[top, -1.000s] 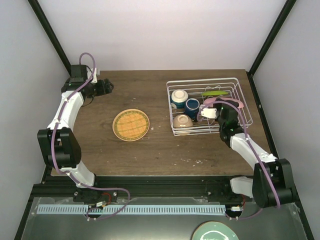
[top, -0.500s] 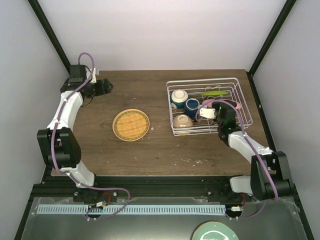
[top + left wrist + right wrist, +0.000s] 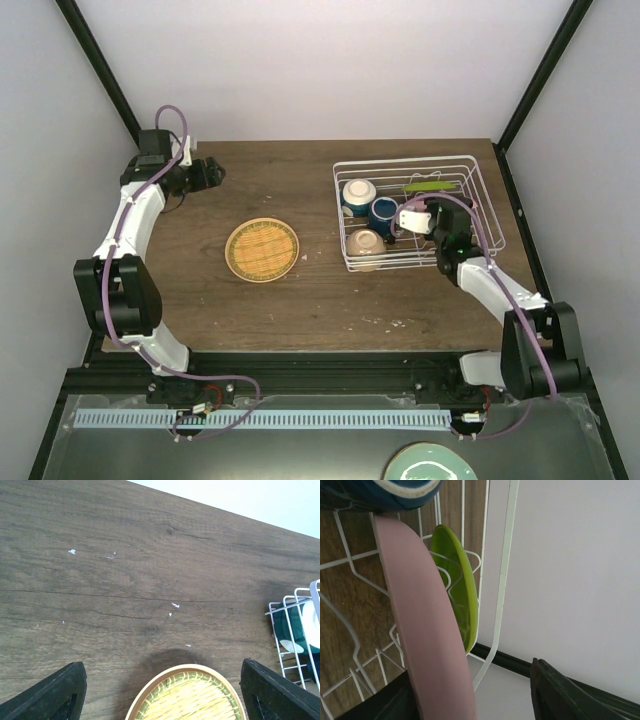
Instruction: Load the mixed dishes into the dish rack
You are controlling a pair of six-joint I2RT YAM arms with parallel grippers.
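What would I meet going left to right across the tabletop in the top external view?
left hand → woven yellow plate → dish rack

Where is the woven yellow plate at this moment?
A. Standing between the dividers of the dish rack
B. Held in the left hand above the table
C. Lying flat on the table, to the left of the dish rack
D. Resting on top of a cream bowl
C: the woven yellow plate lies flat on the table, clearly apart from the dish rack on its right.
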